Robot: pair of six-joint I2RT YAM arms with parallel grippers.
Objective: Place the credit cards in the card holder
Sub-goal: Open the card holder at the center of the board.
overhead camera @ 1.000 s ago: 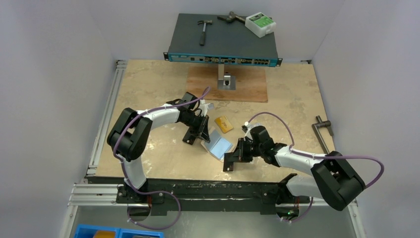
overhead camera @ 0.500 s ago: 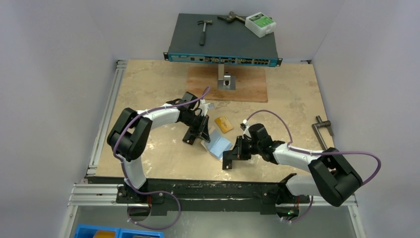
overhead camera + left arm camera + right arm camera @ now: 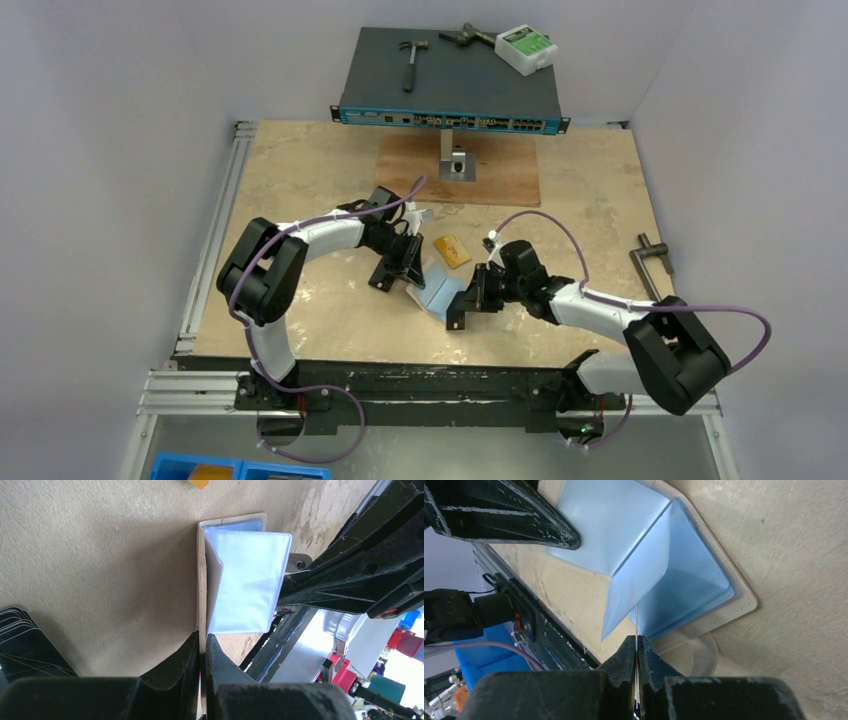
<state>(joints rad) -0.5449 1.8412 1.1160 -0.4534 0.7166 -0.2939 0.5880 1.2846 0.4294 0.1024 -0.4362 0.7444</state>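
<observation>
The beige card holder (image 3: 441,292) lies open on the table with its bluish clear pockets (image 3: 246,580) standing up. My left gripper (image 3: 400,272) is shut on the holder's beige cover (image 3: 202,605), with its jaws (image 3: 201,637) pinching the edge. My right gripper (image 3: 468,300) is shut on a thin pale credit card (image 3: 636,622), seen edge-on. The card's tip is at the mouth of a blue pocket (image 3: 684,575) of the holder. The orange-yellow card (image 3: 452,250) lies flat just beyond the holder. Its corner shows in the left wrist view (image 3: 199,483). The black card shows at the lower left of the left wrist view.
A wooden board (image 3: 460,170) with a small metal stand lies farther back. Behind it is a network switch (image 3: 450,85) with a hammer and a white box on top. A metal handle (image 3: 650,258) lies at the right. The table's front rail (image 3: 400,385) is close below both grippers.
My right gripper has moved slightly up and toward the back of the table with the card, beside the holder's pockets. The left gripper has stayed on the holder's cover.
</observation>
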